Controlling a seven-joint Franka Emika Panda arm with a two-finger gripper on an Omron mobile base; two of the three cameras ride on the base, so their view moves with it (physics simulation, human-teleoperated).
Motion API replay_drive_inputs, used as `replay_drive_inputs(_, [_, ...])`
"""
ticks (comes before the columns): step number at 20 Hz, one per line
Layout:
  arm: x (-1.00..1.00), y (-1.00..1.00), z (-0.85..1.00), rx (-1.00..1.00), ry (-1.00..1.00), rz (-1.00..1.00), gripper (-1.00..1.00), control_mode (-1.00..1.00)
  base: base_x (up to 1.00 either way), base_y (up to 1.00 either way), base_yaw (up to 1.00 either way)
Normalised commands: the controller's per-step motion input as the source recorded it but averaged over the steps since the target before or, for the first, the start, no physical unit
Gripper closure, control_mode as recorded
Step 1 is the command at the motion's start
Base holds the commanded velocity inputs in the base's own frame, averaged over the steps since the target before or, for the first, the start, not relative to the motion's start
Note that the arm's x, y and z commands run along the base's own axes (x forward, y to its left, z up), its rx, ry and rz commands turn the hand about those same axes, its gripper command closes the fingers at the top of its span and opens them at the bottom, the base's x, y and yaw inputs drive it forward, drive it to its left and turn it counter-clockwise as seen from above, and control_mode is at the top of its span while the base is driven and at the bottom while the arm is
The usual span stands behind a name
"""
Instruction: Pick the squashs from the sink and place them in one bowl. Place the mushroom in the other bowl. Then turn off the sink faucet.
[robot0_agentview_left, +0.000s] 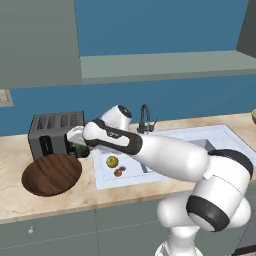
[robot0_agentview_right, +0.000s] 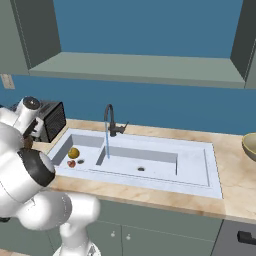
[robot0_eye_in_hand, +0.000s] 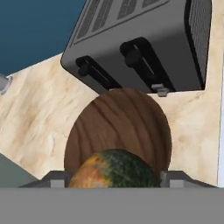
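Gripper (robot0_agentview_left: 80, 148) in left base view sits at the near right edge of the wood bowl (robot0_agentview_left: 51, 173), just in front of the toaster (robot0_agentview_left: 55, 132), with something dark pinched at its tip. Bowl lies down and to the left of the jaws, so the drop looks to need a short shift left over the bowl's middle. Yellow squash (robot0_agentview_left: 112, 161) and mushroom (robot0_agentview_left: 118, 172) sit in the left basin of the sink (robot0_agentview_left: 165, 155), close together but apart, to the right of the hand. Faucet (robot0_agentview_left: 144, 118) stands behind the basin.

Right base view: arm is folded at far left, beside the toaster (robot0_agentview_right: 52, 120). Yellow squash (robot0_agentview_right: 74, 153) and mushroom (robot0_agentview_right: 71, 163) are in the left basin of the sink (robot0_agentview_right: 200, 172). Water runs in a blue stream from the faucet (robot0_agentview_right: 110, 120), so the tap is on. Tan bowl (robot0_agentview_right: 249, 146) sits on the counter at far right, well apart from the arm; mushroom trip will be a long swing.

Hand view: green squash (robot0_eye_in_hand: 114, 168), with an orange patch, is held between the fingertips (robot0_eye_in_hand: 57, 178), jaws closed on its two sides, spread about squash-wide. Wood bowl (robot0_eye_in_hand: 118, 129) lies directly ahead along the gripper line, toaster (robot0_eye_in_hand: 140, 43) touching or just beyond its far rim; cannot tell which. Squash looks rounded, no clear long axis.

No brand, label or writing readable anywhere.
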Motion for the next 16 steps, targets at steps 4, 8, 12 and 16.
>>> replay_drive_inputs(4, [0.04, 0.61, -0.04, -0.02, 0.00, -0.03, 1.00, -1.00, 0.00, 0.00, 0.00])
replay_drive_inputs(8, [0.10, 0.55, -0.01, -0.18, 0.00, -0.09, 1.00, -1.00, 0.00, 0.00, 0.00])
replay_drive_inputs(12, [0.16, 0.68, -0.01, -0.19, 0.00, -0.10, 1.00, -1.00, 0.00, 0.00, 0.00])
replay_drive_inputs(16, [0.26, 0.71, 0.00, -0.07, 0.07, -0.08, 1.00, -1.00, 0.00, 0.00, 0.00])
